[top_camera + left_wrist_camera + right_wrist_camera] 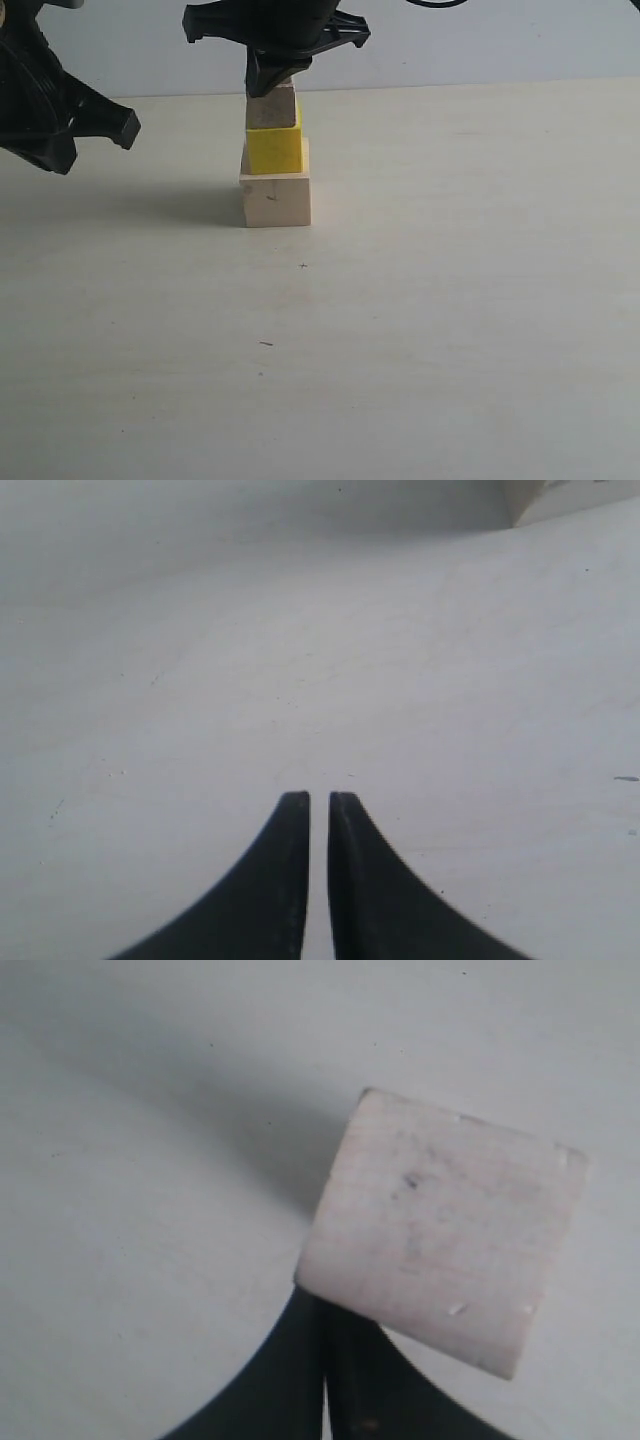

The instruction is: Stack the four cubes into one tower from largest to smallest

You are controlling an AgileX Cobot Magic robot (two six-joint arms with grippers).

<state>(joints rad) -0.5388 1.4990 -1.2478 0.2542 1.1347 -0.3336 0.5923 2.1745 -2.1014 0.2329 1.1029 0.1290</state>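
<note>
As viewed from outside, shows large pale cube (275, 200) on the table (450, 300), yellow cube (273, 152) on it, smaller pale cube (271, 108) on that, slightly skewed, smallest cube topmost, mostly hidden. Notes right gripper (268, 82) clenched, tips at that top cube; left gripper (122, 125) well apart, leftward. From left wrist, finds fingers (270, 880) nearly together, grasping nothing, over table. From right wrist, finds fingers (290, 1380) closed, tips hidden behind smallest cube.

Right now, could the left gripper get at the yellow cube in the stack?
Probably yes: the left gripper hangs to the left of the yellow cube with bare table between, and that side is exposed. It's shut, though, and the right gripper crowds the small wood cube above.
</note>
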